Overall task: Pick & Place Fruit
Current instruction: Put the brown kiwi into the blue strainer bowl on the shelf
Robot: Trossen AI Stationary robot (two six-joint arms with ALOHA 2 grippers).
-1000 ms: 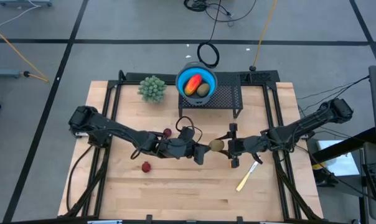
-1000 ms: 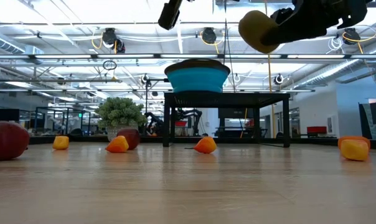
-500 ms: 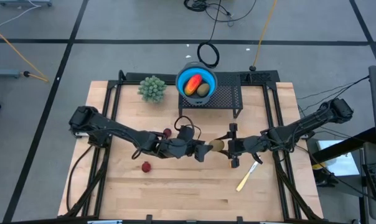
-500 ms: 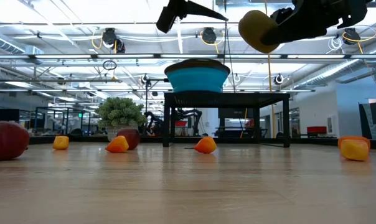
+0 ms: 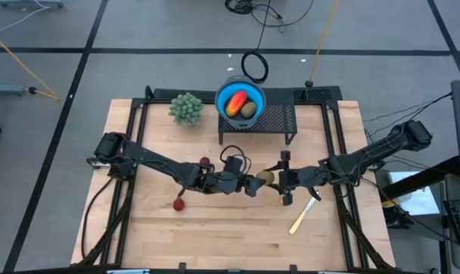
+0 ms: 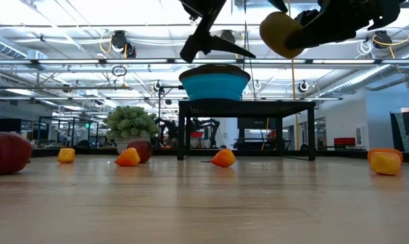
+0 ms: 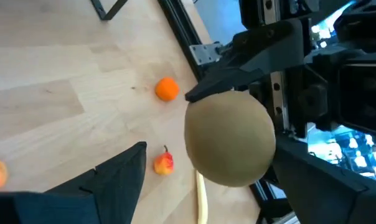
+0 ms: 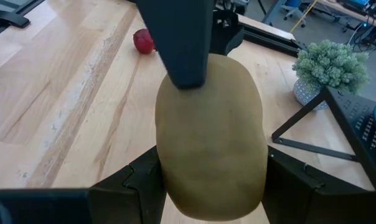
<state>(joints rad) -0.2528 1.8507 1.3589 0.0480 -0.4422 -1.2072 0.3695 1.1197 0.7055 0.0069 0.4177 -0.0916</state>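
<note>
Olive-brown oval fruit (image 8: 210, 134) aloft in right tool (image 5: 278, 180).

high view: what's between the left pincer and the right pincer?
The brown-olive oval fruit. In the high view it sits mid-air between them; the right pincer is shut on it, the left pincer stands open right beside it.

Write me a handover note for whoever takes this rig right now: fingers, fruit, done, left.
Right gripper: fingers shut on the brown-olive oval fruit, held above mid-table.
Left gripper: fingers open beside that fruit, not gripping it.
Done: red-yellow oblong and another olive oval sit in the blue bowl on the black stand.
Left: two dark red balls and small orange pieces remain on the table.
</note>
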